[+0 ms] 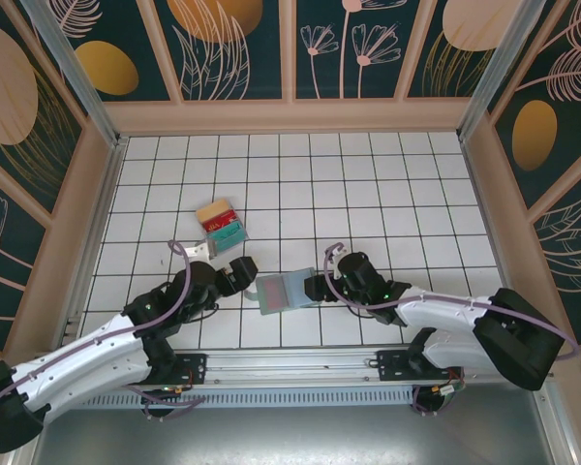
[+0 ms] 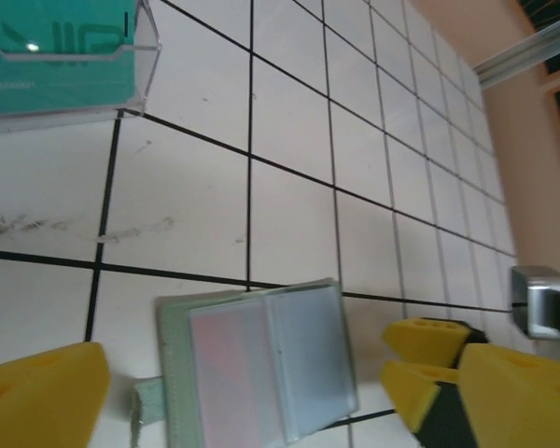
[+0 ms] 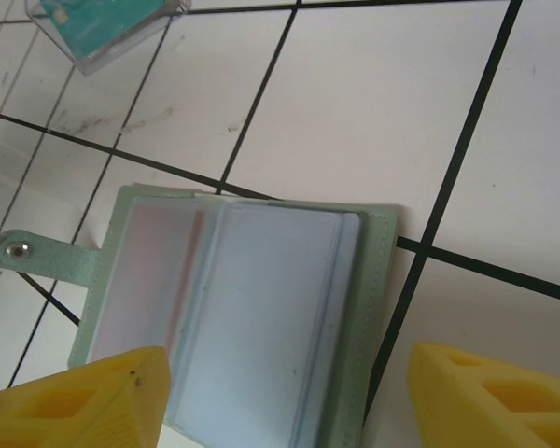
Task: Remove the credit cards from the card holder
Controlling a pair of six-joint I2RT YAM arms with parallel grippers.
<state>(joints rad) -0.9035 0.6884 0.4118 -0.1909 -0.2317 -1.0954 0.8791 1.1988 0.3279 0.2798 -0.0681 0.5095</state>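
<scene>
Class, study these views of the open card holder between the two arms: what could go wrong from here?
The left end effector and right end effector both stand open, so nothing pins the card holder; pulling a card could drag it across the tiles.
The cards sit flush inside clear sleeves, so a grasp may catch sleeve instead of card.

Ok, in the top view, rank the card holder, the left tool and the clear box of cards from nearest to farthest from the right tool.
1. card holder, directly left of the right tool.
2. left tool, beyond the holder's left edge.
3. clear box of cards, farther up and left on the table.
</scene>
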